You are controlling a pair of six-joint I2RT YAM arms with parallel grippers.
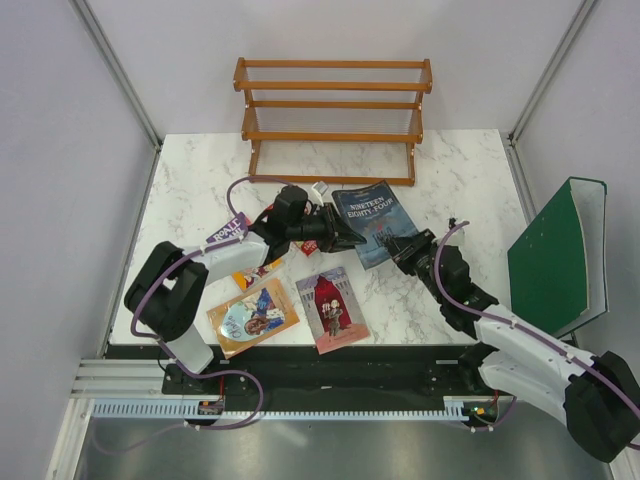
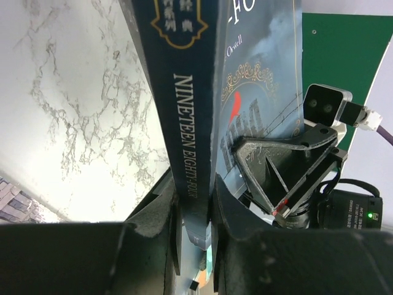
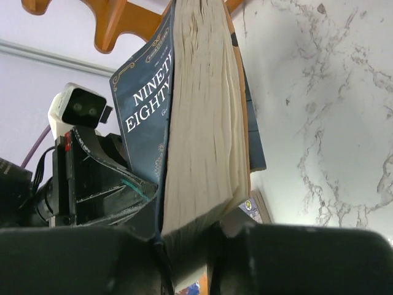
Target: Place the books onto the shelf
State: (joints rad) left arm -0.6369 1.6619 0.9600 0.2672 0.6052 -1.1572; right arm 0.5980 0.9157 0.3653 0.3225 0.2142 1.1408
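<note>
The blue book, "Nineteen Eighty-Four", sits between the two arms near the table's middle, in front of the shelf, cover up and tilted. It is held from both sides. The left gripper is clamped on the spine edge, and the spine runs straight away from its camera between the fingers. The right gripper is clamped on the opposite side, pinching the page edge together with the covers. I cannot tell whether a corner touches the table.

The double hold reads as a handover or regrip. The thick paperback is held up at a tilt, so one arm steadies it while the other takes a firmer edge. A grip on the pages also stops the book from fanning open, and leaves the spine free to face outward once one arm lets go.

The shelf stands at the far edge with its rails facing the arms, and no book is on it yet. The pink book and the orange book lie flat by the near edge. The purple book lies partly under the left arm. The binder stands well off to the right.
</note>
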